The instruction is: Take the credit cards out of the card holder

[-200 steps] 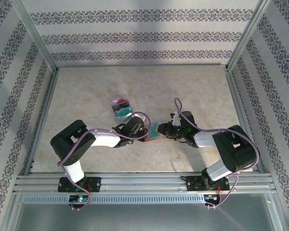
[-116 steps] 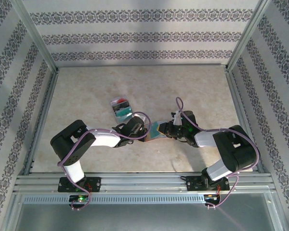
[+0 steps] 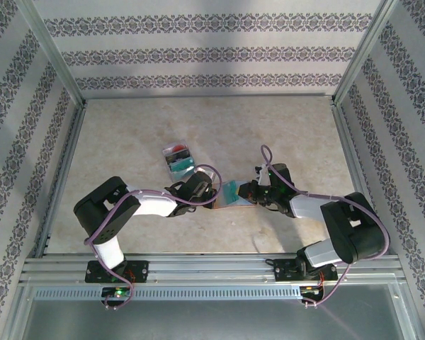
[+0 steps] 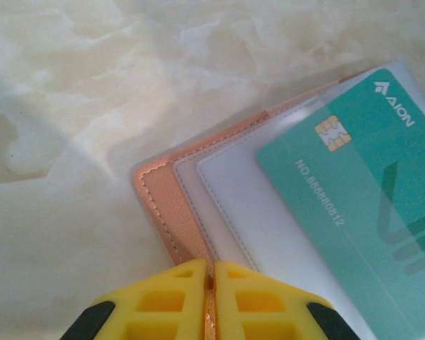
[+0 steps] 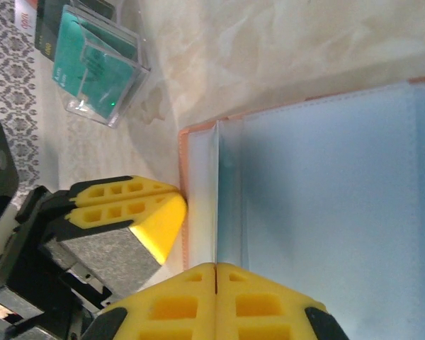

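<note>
Left gripper (image 4: 211, 269) clamped on brown wallet (image 4: 159, 205) edge, teal card (image 4: 354, 212) poking out, right gripper (image 5: 216, 269) pinched shut against its grey lining

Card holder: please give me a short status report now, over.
Left gripper shut on card holder edge. Right gripper shut at its inner pocket; hold unclear. Teal card in that pocket, not out yet. Nothing blocks; card pile lies apart.

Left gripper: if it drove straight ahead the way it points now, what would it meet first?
The card holder: the left gripper is shut on its brown edge, so it would push into it at once. The teal card lies beside that line; beyond looks like bare table.
</note>
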You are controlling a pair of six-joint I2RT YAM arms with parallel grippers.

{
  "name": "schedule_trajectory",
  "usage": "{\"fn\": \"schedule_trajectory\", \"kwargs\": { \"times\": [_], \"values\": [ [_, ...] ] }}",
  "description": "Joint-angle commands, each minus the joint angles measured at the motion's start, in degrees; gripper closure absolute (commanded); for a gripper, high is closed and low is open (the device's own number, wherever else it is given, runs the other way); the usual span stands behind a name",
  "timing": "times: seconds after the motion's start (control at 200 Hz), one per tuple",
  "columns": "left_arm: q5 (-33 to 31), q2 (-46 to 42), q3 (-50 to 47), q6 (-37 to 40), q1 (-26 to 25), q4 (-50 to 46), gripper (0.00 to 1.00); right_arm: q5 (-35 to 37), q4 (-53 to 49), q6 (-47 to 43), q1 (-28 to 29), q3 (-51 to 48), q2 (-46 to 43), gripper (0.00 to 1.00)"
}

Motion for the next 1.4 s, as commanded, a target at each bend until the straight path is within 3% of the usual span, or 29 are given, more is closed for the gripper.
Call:
{"fn": "schedule_trajectory", "kwargs": {
  "times": [0.0, 0.105, 0.38, 0.57, 0.789, 1.084, 1.394],
  "values": [
    [-0.97, -1.56, 0.41, 1.70, -0.11, -5.13, 0.87, 2.12, -6.03, -4.82, -0.96, 1.11, -2.65, 0.98],
    [-1.37, -3.21, 1.00, 3.03, -0.10, -6.76, 0.83, 2.87, -9.18, -6.85, -1.40, 1.50, -4.99, 0.98],
    [-1.46, -9.61, 5.76, 9.88, 0.28, -14.34, 0.52, 3.38, -18.78, -13.16, -1.87, 4.09, -11.76, 0.98],
    [10.14, -11.82, 11.27, 18.98, 3.36, -19.18, 0.33, -0.09, -22.08, -16.98, -1.90, 5.39, -16.29, 0.98],
    [24.48, -11.14, 19.14, 32.55, 5.84, -29.18, 0.27, -7.30, -23.70, -20.69, -1.57, 5.96, -21.96, 0.98],
    [42.69, -11.04, 22.57, 37.41, 11.43, -33.06, 0.21, -13.27, -23.54, -21.19, -1.12, 5.28, -29.14, 0.97],
    [48.35, -9.09, 25.52, 40.23, 11.59, -40.06, 0.21, -15.41, -20.88, -21.48, 1.39, 5.86, -31.04, 0.97]
  ]
}}
